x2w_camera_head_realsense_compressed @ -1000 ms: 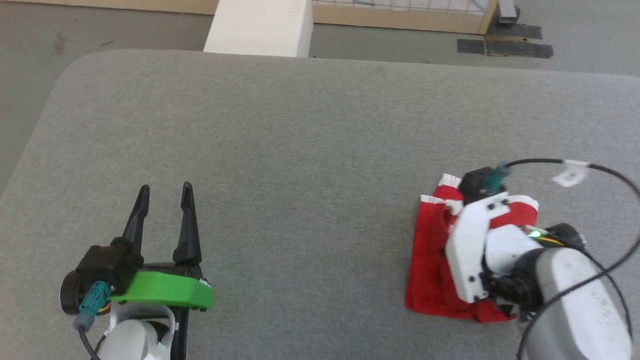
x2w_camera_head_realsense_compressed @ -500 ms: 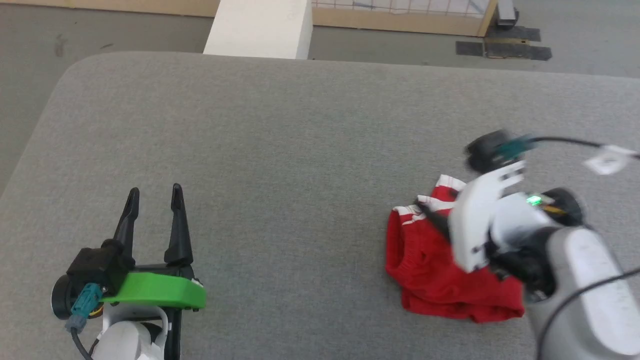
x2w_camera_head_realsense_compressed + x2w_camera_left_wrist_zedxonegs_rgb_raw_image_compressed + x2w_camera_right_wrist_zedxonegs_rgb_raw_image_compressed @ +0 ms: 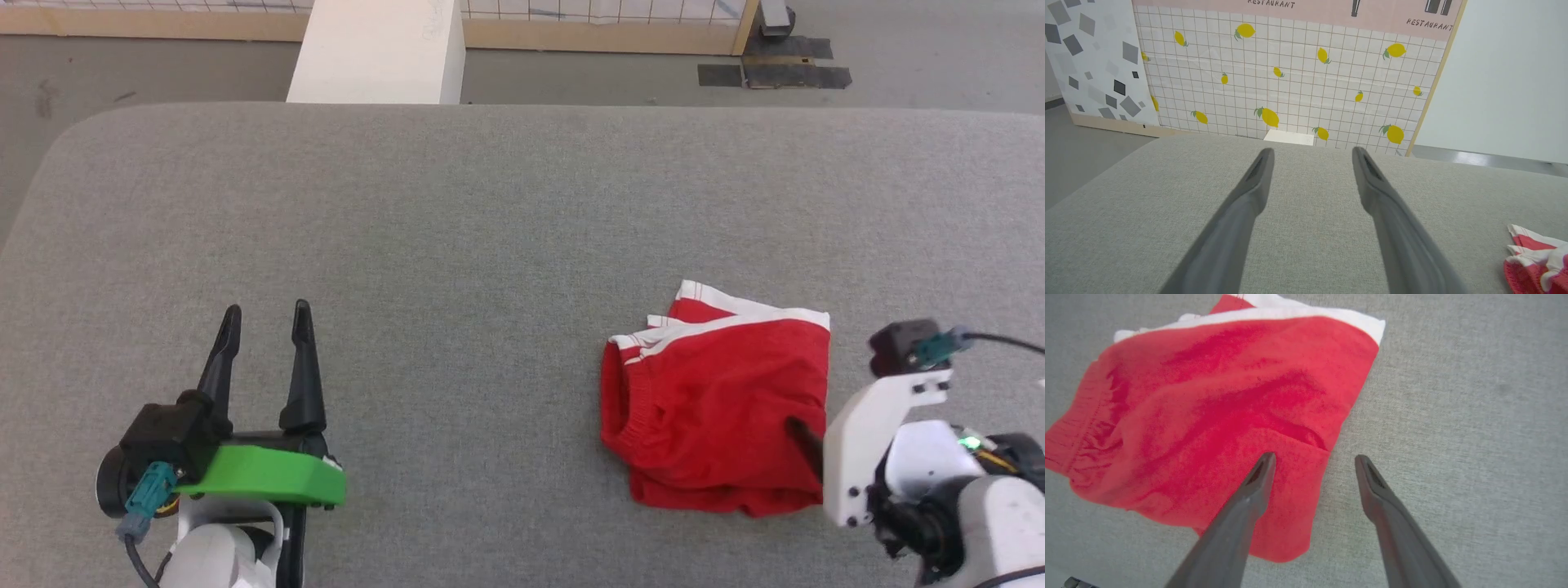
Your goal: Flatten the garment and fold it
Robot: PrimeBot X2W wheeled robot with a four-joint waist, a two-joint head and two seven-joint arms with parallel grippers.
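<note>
The garment (image 3: pixel 718 400) is a pair of red shorts with white trim, lying folded in a rough square on the right part of the grey table (image 3: pixel 490 245). My right gripper (image 3: pixel 1312 459) hovers open over its near right edge, one finger above the red cloth (image 3: pixel 1220 404) and the other above bare table, holding nothing. In the head view one dark finger (image 3: pixel 804 441) pokes out over the garment's right side. My left gripper (image 3: pixel 265 314) stands open and empty at the lower left, far from the garment. A corner of the garment (image 3: pixel 1535 257) shows at the lower right of the left wrist view.
A white block (image 3: pixel 375 49) stands on the floor behind the table's far edge. Black tape patches (image 3: pixel 775 73) lie on the floor at the back right. A lemon-patterned tile panel (image 3: pixel 1290 81) stands beyond the table.
My right gripper has opened, let go of the garment and drawn back toward the lower right. The garment now lies uncovered and flatter. The head camera has shifted a little.
</note>
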